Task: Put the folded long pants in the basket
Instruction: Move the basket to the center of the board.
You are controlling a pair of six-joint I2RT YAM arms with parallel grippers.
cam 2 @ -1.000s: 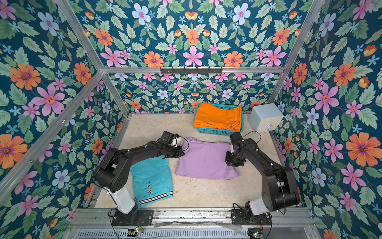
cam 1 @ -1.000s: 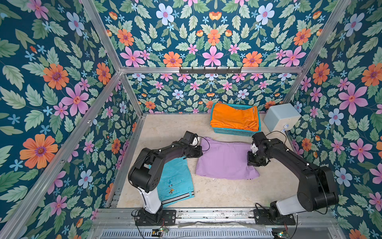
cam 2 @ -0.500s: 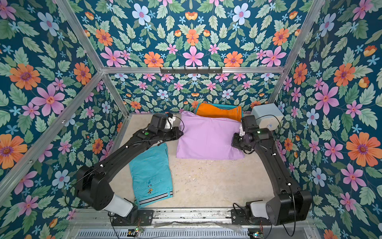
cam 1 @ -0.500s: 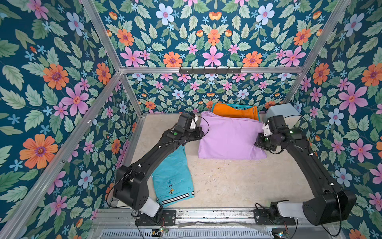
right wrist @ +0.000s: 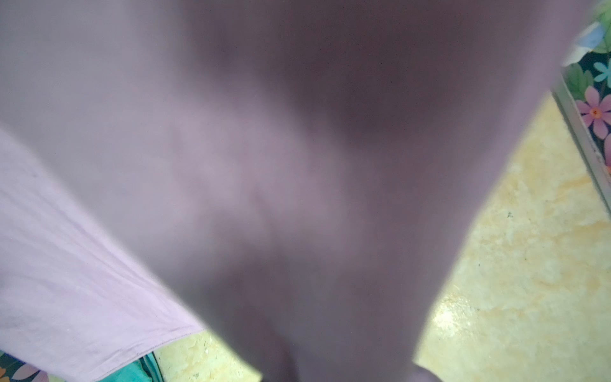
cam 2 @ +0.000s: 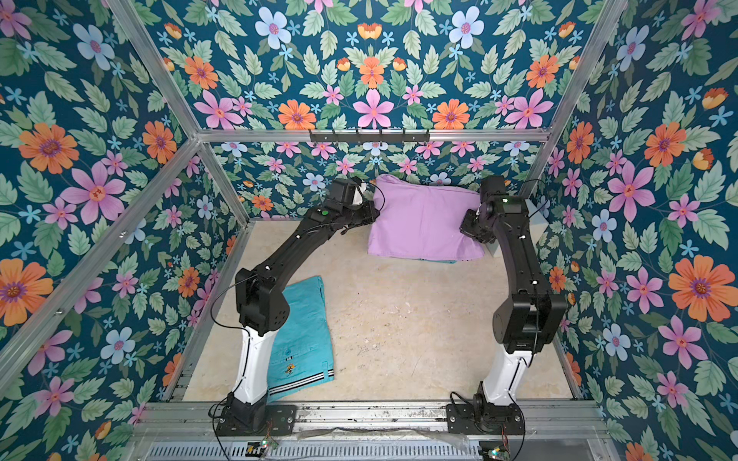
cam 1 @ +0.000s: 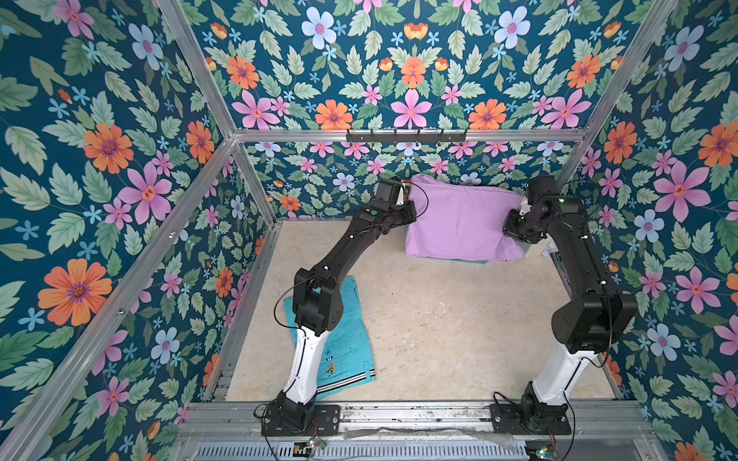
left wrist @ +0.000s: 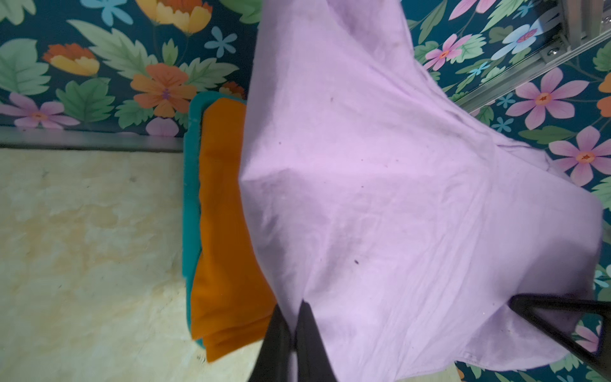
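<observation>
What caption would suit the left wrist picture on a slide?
Left end effector pinching lilac pants held over the teal basket, which already holds orange pants.

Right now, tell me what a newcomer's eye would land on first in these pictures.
The lilac folded cloth pants hang spread at the back, pinched between the left gripper and the right gripper, over the teal plastic basket that holds orange folded pants. Turquoise folded pants with a striped waistband lie flat at the front, partly under the left arm.

Beige mottled tabletop (cam 1: 439, 319), bearing folded turquoise pants (cam 1: 355, 343) flat at its front left and the teal basket (left wrist: 190, 198) against the back wall.
</observation>
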